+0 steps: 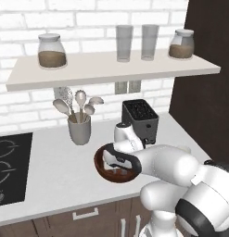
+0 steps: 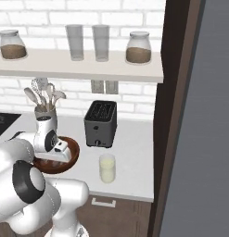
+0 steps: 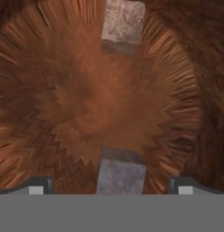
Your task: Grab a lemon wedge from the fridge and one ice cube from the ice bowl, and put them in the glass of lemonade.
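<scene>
Jaws wide open, straddling ice cube [image 3: 121, 172] on ice bowl [image 3: 63, 90] floor, gripping nothing; second cube [image 3: 123, 25] apart.

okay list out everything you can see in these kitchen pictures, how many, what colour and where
ice bowl: one, reddish-brown wood, on the counter under the hand
ice cubes: two, grey, inside the bowl
glass of lemonade: one, clear with pale yellow drink, front of the toaster
toaster: one, black, back of the counter
utensil cup: one, grey, holding spoons, left of the toaster
tall glasses: two, grey clear, on the shelf
jars: two, clear with brown filling, at the shelf ends
shelf: one, white, on the brick wall
stove: one, black, left end of the counter
fridge: one, grey, far right
gripper: one, dark fingertips, open over the nearer cube
</scene>
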